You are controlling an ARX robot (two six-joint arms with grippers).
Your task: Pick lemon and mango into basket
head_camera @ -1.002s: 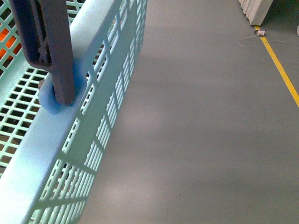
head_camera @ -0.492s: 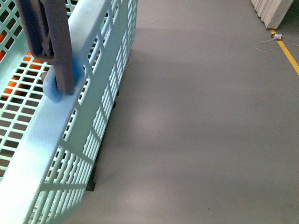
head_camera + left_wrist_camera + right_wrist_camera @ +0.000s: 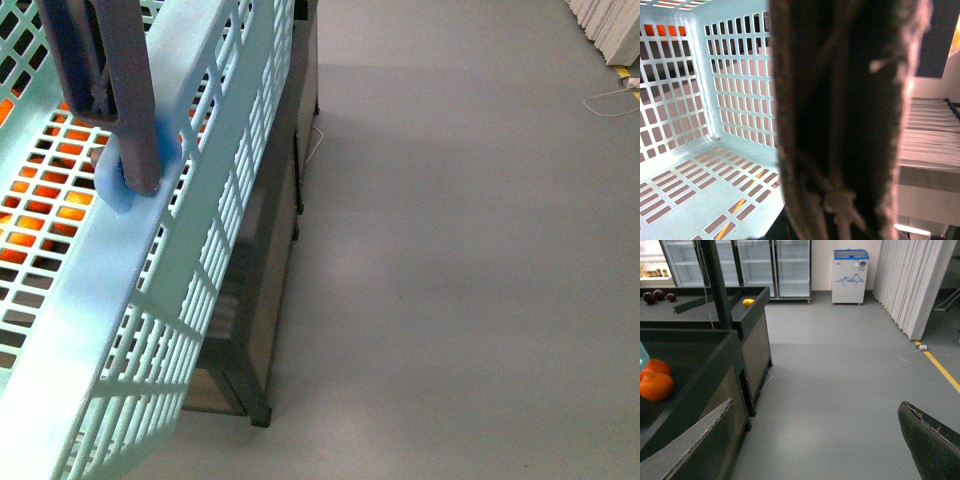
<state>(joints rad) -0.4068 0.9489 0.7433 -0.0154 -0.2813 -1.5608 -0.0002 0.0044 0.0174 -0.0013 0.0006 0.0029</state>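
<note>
The lemon [image 3: 748, 302] lies on the dark worktop [image 3: 700, 315], on its far section, close to the edge that faces the grey floor [image 3: 840, 390]. An orange [image 3: 656, 386] lies on the worktop's nearer, lower section, touching a second orange fruit [image 3: 655, 366] behind it. Dark red fruits [image 3: 650, 296] sit at the worktop's far side, well apart from the lemon.

The basket [image 3: 130, 270] stands over the worktop's floor-side edge, my left gripper's finger upright at the rim. Orange shows through its slots, and I cannot tell if it rests on the worktop.

The right fingers [image 3: 930, 445] are spread wide with nothing between them, out over the floor beside the worktop. The left fingers [image 3: 840, 125] are a dark blur before the basket's inner wall; they grip its rim.
</note>
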